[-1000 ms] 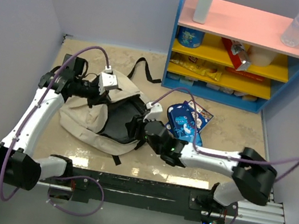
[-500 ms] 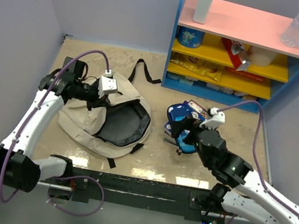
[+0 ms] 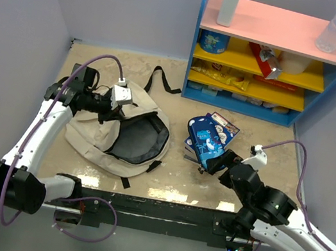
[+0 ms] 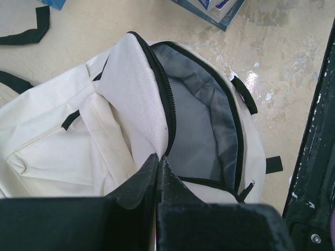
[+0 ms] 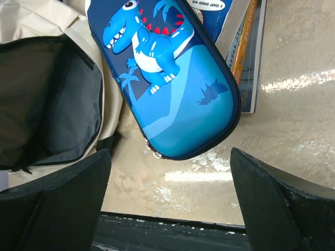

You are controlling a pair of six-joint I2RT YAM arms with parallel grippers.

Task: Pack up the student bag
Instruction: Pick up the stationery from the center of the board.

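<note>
Change noted: a second ago my right jaws stood half-closed at the 3 o'clock rim of the student bag (image 3: 114, 132). They have since swung away toward 3 o'clock and spread fully wide. They now hang empty over the near end of the blue dinosaur pencil case (image 5: 167, 78), which lies on a small stack of books (image 5: 246, 57) on the desk (image 3: 263, 139).

Left jaws: unchanged. They are pinched shut on the zipper edge of the bag's front flap, at about 10 o'clock of the opening, and keep it lifted.

Reading: the mouth-opening step looks finished. My right side seems lined up for a first pick, most likely the case. I see nothing inside the bag, so packing proper has not begun.

Bag: lies flat on the desk, left of centre in the top view. It is at 9 o'clock from the case, near it but apart.
- Cream canvas, soft and slumped.
- Black straps trail toward 12 o'clock.
- Main zipper undone, mouth gaping toward 4 o'clock.
- Grey lining exposed; the compartment looks empty as far as I can see in.
</note>
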